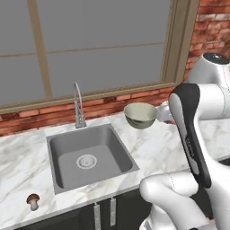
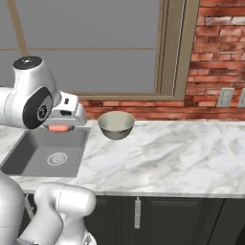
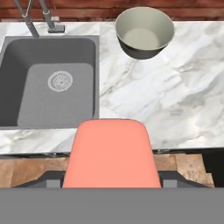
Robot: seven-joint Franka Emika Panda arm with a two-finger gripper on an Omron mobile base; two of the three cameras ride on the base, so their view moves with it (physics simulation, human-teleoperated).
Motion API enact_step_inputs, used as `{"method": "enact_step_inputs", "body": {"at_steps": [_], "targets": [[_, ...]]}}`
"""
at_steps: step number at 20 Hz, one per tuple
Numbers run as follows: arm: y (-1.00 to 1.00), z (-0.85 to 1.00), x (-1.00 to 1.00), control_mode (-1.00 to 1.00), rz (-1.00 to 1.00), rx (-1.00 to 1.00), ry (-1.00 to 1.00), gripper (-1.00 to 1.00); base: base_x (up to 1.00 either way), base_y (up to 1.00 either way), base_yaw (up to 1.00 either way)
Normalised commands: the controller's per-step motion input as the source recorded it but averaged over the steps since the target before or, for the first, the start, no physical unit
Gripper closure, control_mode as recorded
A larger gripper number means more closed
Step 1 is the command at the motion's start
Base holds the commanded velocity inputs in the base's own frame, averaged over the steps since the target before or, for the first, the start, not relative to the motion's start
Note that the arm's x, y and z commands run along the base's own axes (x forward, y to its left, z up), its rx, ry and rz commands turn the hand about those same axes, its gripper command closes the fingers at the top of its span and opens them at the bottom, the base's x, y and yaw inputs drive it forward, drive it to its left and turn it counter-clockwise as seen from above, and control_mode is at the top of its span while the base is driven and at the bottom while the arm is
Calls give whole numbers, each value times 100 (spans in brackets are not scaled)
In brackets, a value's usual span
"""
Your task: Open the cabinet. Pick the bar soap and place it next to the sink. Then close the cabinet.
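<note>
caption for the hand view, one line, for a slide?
Gripper holds the bar soap above the counter edge, with sink and bowl ahead.

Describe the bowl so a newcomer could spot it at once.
Start at the grey metal rectangular sink set in the white marble counter. Just past its right rim, near the brick wall, stands a round grey-green bowl, the counter's one open round vessel, empty.

A wide window (image 1: 90, 45) with a tan wooden frame sits in a red brick wall (image 2: 215, 57). Below the window runs a white marble counter (image 2: 167, 158) over black base cabinets (image 2: 182, 215). Right of the window are two outlets (image 2: 225, 97); wood floor (image 3: 26, 170) lies below.
</note>
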Motion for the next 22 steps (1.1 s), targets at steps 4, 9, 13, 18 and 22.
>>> {"method": "enact_step_inputs", "body": {"at_steps": [4,9,13,18,22], "targets": [[0,-58,0,-100,0,0,0,100,0,0,0],[0,-45,0,-100,0,1,0,100,0,0,0],[0,-39,0,-100,0,0,0,100,0,0,0],[-3,-34,0,-100,0,1,0,100,0,0,0],[-1,-38,0,-100,0,2,0,100,0,0,0]]}}
